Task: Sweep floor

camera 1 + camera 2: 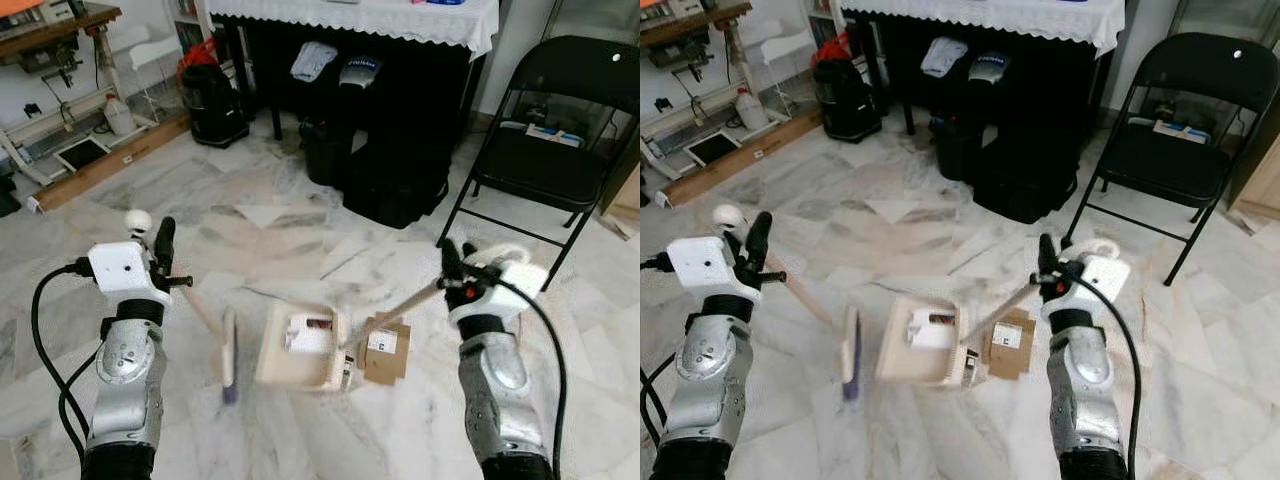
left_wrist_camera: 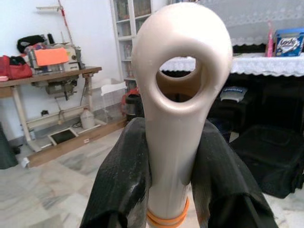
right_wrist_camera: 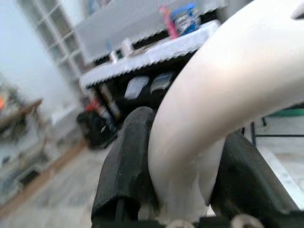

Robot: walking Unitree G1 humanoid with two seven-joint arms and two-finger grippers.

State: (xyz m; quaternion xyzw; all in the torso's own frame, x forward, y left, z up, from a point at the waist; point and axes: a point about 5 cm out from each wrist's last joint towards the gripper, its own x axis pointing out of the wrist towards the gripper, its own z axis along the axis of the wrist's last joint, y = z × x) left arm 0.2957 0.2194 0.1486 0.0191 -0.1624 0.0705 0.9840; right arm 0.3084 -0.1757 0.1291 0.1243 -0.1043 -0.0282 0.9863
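Gripping broom [image 1: 228,352] and dustpan [image 1: 300,348] handles

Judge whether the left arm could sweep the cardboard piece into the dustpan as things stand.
Probably not directly: the left end effector holds the broom, but the dustpan lies between its head and the cardboard piece.

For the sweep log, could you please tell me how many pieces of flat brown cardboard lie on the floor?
1. A flat brown cardboard piece lies on the marble floor beside the cream plastic dustpan; more may be hidden under the pan.
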